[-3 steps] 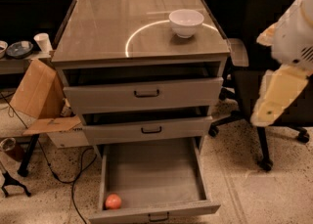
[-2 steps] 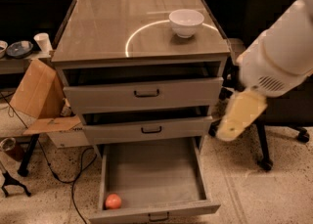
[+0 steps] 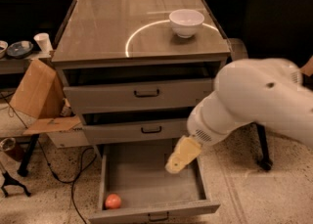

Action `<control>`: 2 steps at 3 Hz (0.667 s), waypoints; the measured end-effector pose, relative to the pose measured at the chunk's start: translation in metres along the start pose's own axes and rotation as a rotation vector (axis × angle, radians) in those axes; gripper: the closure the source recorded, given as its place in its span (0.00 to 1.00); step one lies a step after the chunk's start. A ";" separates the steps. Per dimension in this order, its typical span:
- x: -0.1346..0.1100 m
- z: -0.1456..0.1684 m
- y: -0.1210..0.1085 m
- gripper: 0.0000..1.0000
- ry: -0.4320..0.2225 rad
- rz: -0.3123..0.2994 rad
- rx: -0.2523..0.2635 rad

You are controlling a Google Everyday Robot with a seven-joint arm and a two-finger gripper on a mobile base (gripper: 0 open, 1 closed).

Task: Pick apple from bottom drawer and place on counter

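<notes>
The apple (image 3: 113, 201) is small and reddish-orange and lies in the front left corner of the bottom drawer (image 3: 151, 179), which is pulled wide open. My gripper (image 3: 179, 157) is a pale yellow hand on the end of the white arm (image 3: 254, 98); it hangs over the right half of the drawer, above its floor and to the right of the apple. The counter (image 3: 107, 27) is the glossy grey-brown cabinet top with a pale arc, and a white bowl (image 3: 186, 22) stands on it at the right.
The two upper drawers (image 3: 139, 93) stand slightly open. A cardboard box (image 3: 36, 96) leans to the left of the cabinet. A black chair (image 3: 281, 17) stands to the right. A cup (image 3: 42, 42) sits on a shelf at the left. Cables lie on the floor at the left.
The arm has swung from the far right to the left and down. The gripper has moved from beside the cabinet to over the open bottom drawer. The apple has not moved.
</notes>
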State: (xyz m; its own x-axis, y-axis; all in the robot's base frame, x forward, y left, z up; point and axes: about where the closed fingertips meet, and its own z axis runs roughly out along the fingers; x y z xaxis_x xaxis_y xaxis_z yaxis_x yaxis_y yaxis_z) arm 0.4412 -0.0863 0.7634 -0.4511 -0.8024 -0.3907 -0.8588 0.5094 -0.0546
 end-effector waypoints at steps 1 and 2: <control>0.011 0.080 0.023 0.00 -0.038 0.029 -0.071; 0.001 0.149 0.033 0.00 -0.102 0.044 -0.104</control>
State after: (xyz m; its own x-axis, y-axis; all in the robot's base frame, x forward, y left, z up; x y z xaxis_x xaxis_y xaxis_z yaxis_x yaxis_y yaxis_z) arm 0.4484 -0.0244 0.6244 -0.4668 -0.7415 -0.4819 -0.8615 0.5044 0.0582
